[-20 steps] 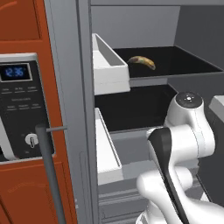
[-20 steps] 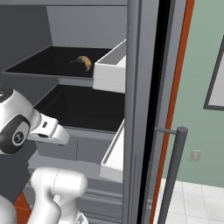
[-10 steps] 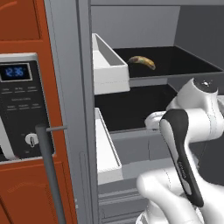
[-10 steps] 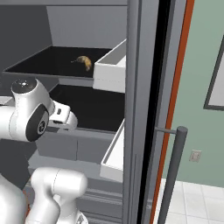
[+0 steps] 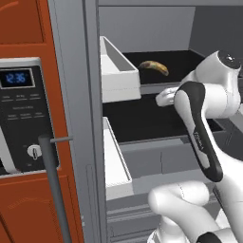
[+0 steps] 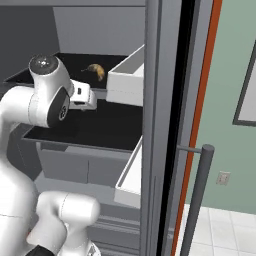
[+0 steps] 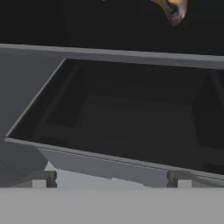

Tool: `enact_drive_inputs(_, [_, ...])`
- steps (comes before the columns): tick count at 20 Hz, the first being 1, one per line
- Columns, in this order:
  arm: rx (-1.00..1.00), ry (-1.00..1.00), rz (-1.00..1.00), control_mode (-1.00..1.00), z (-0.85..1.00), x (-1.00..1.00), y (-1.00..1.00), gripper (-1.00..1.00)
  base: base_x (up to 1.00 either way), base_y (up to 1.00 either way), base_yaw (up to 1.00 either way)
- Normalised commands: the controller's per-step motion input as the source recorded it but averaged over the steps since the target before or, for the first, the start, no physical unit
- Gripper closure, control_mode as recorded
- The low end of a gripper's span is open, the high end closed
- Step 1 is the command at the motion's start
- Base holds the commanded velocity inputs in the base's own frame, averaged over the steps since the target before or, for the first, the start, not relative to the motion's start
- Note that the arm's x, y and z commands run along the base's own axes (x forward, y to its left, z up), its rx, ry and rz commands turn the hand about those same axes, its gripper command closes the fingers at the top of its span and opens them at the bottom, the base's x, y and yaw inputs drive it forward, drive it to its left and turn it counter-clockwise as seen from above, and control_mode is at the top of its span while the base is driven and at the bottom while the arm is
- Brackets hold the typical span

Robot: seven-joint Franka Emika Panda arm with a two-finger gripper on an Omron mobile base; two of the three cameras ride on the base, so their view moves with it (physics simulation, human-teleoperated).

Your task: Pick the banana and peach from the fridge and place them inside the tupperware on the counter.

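An open grey fridge (image 5: 76, 95) is seen from behind a white robot arm, with black shelves inside and white door bins (image 5: 116, 71) along the door edge. The banana (image 5: 154, 67), curved, yellow-brown with dark ends, lies on the upper black shelf (image 5: 185, 61), about midway between its front and back and just beside the upper door bin. In the right base view the same banana (image 6: 95, 70) is seen on that shelf, behind the robot's wrist. The gripper (image 7: 111, 181) is raised in front of the fridge, at about the height of the gap between the upper shelf and the shelf below it. Its jaws are spread fully apart and nothing is held between them. From the hand camera, the two finger tips (image 7: 40, 178) are seen wide apart at the bottom, the lower black shelf (image 7: 131, 127) is seen ahead, and one end of the banana (image 7: 174, 8) is seen above it at the top edge. A long grey bar handle (image 5: 54, 187) is seen on the fridge door.
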Motion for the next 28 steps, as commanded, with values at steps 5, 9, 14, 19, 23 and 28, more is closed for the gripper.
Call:
enact_drive_inputs(5, [-0.01,-0.08,0.0,-1.0,0.56,0.57,-0.03,-1.0,0.0,0.0,0.0])
enact_drive_inputs(9, [-0.04,-0.13,-0.01,-1.0,0.49,0.54,-0.06,-1.0,0.0,0.0,0.0])
enact_drive_inputs(14, [-0.02,-0.06,0.0,-1.0,0.34,0.57,-0.09,-1.0,0.0,0.0,0.0])
enact_drive_inputs(19, [0.0,0.0,0.0,-1.0,0.06,0.4,-0.15,-1.0,0.0,0.0,0.0])
enact_drive_inputs(23, [0.0,0.0,0.0,-1.0,-0.06,0.25,-0.2,-1.0,0.0,0.0,0.0])
enact_drive_inputs(28, [0.0,0.01,0.0,-1.0,-0.12,0.33,-0.1,-1.0,0.0,0.0,0.0])
